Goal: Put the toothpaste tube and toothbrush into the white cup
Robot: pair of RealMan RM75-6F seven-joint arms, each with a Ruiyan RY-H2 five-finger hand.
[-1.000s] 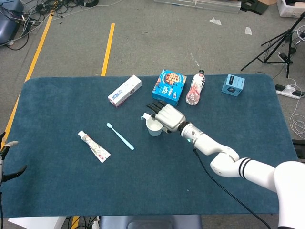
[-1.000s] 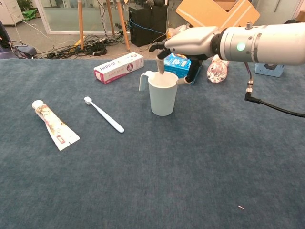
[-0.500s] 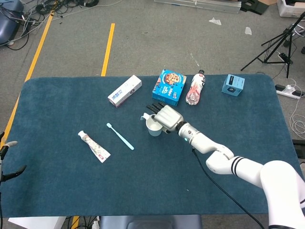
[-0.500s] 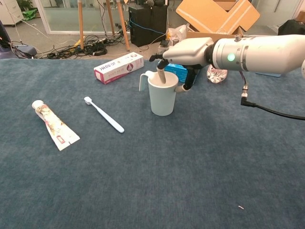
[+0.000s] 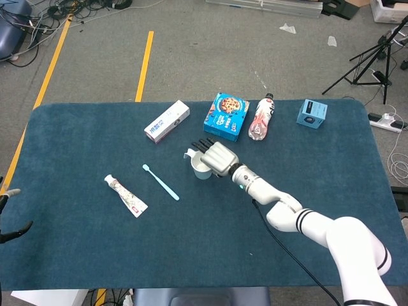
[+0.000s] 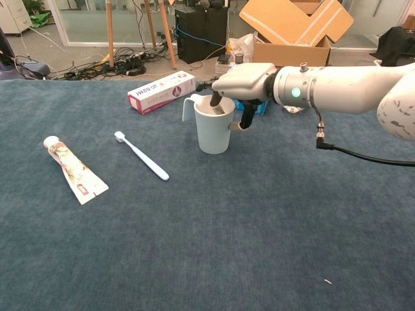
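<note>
Task barely begun, judging by how things lie — neither item is in the white cup [image 6: 214,133] yet.

Landmark = the cup, near the bench [image 6: 194,246] middle. Going near to far:

- Toothpaste tube [image 6: 70,169]: lies flat on the bench, well to the left of the cup and a bit nearer the robot, cap end pointing away. Untouched.
- Toothbrush [image 6: 141,155]: flat on the bench between tube and cup, head at the far end. Apart from both.
- Cup: upright, handle on its far-left side. Right robot hand [image 6: 241,81] sits over the rim from the right — at least one finger dips inside the cup, the thumb presses the outer wall, so it's pinching the rim. Looks like it's steadying or repositioning the cup, not loading it.
- Behind the cup: white carton [image 6: 161,91], blue box [image 5: 226,115], bottle [image 5: 261,118], all well apart from it.

Left robot hand [image 5: 11,213]: only fingertips show at the head view's left edge, far from the cup; they look apart w/ nothing in them.

Left to do: pick up tube, drop in cup; same for brush.
</note>
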